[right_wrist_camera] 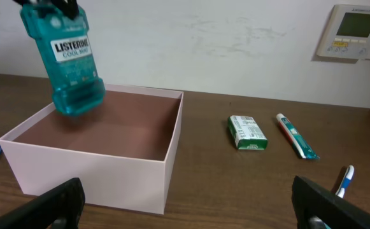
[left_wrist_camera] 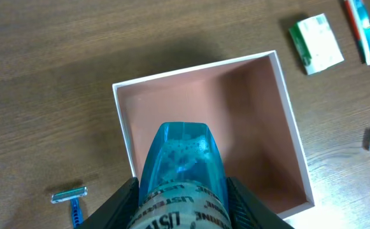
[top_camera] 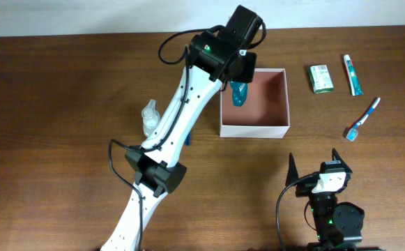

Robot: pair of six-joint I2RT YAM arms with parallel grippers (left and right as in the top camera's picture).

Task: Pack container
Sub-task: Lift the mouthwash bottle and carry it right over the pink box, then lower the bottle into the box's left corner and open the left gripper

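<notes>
Lying beneath left pincer (left_wrist_camera: 183, 207): container (left_wrist_camera: 255, 127).

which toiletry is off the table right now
The teal Listerine bottle, held by the left pincer over the container; the others rest on the table.

The container (top_camera: 254, 131) stands on the surface (top_camera: 63, 84) near the rear edge, right of centre. The mouthwash bottle (top_camera: 238, 94), held in the left tool (left_wrist_camera: 183, 213), hangs over the container's rear-left corner. The carton (top_camera: 321, 78) and tube (top_camera: 353, 74) lie to the container's right, with the toothbrush (top_camera: 363, 120) in front of them. The razor (left_wrist_camera: 70, 194) and small bottle (top_camera: 149, 117) lie to its left. The right tool (top_camera: 314, 157) sits toward the front edge.
</notes>
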